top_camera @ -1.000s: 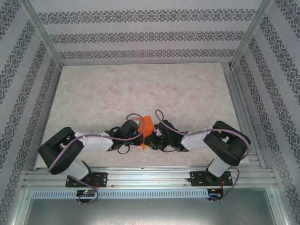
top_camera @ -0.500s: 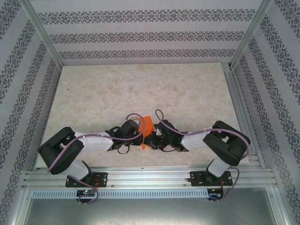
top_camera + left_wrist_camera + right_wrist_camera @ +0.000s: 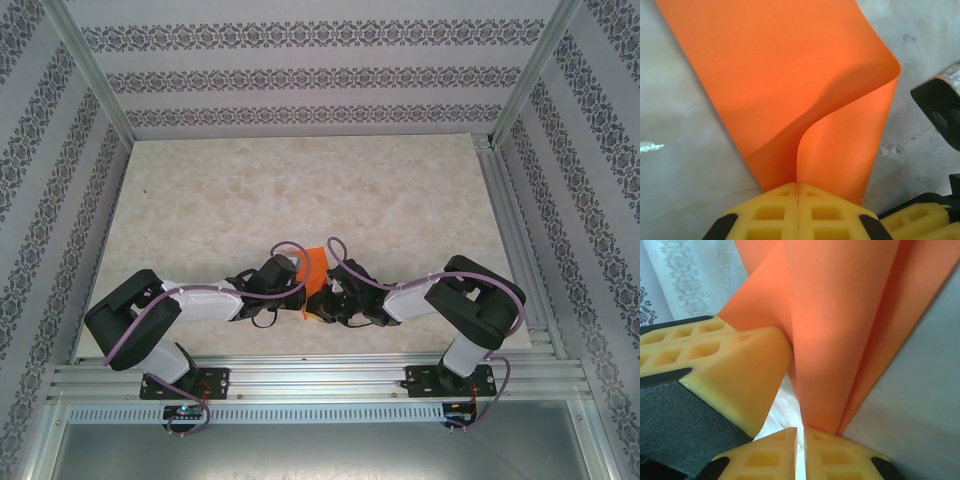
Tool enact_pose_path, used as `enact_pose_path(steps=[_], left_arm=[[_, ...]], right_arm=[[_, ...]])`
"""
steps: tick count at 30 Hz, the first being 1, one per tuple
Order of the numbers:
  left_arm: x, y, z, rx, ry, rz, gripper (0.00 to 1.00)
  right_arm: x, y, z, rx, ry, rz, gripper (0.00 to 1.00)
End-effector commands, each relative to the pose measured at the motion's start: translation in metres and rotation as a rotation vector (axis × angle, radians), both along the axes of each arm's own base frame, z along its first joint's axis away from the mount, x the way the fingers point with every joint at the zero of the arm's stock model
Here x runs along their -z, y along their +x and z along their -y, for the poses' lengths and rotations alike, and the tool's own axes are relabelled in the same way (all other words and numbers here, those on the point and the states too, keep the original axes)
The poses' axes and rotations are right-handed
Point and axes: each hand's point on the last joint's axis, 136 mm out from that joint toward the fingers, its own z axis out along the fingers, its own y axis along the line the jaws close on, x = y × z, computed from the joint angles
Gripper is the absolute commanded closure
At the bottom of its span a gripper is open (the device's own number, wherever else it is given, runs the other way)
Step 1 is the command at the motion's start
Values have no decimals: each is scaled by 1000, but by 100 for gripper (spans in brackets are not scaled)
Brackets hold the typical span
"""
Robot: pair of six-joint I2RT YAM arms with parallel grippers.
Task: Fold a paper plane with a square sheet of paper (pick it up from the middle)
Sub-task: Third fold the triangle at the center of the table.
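Where the two arms meet over the near middle of the table, the square sheet of paper (image 3: 314,268) is held off the surface, bright orange and curled rather than flat. From the left wrist, one broad face rises away from the camera while a second flap curves back toward the right. The left gripper (image 3: 798,192) has its yellow fingers (image 3: 770,216) pressed together, with the sheet's lower edge clamped in the seam between them. The right gripper (image 3: 801,432) grips from the right side: its fingers (image 3: 840,460) stand almost together, a thin slit between them, and the narrow end of several folded layers runs down into that slit. One finger of the left gripper sits just beside these layers, at the left of the right wrist view.

Below lies the table (image 3: 300,180), pale and marbled. Patterned walls (image 3: 300,70) enclose it on the left, far and right sides, and an aluminium rail (image 3: 320,380) carries the arm bases along the near edge.

From above, the wrists cover most of the sheet, so its outline cannot be made out.
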Motion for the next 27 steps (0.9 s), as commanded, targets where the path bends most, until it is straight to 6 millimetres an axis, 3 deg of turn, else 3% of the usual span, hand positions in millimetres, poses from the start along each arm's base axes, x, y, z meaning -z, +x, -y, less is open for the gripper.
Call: enact_pose_path(steps=[1,5,10,14,27], left_arm=[[-1,6,0,8,17,13,96],[-5,8,-2,13,36,28,97],[-9,9,-2,24,46,39,97],[-8,11,-1,36,56,41,97],[2,11,2,47,53,15,97]], right_arm=[[-6,-2,-6,-2,51,12,87],[-19,1,-7,6,87,33,86],[-13,0,3,14,47,34,86],[-18,1,0,10,73,42,86],[-7,2,-2,15,24,25,86]])
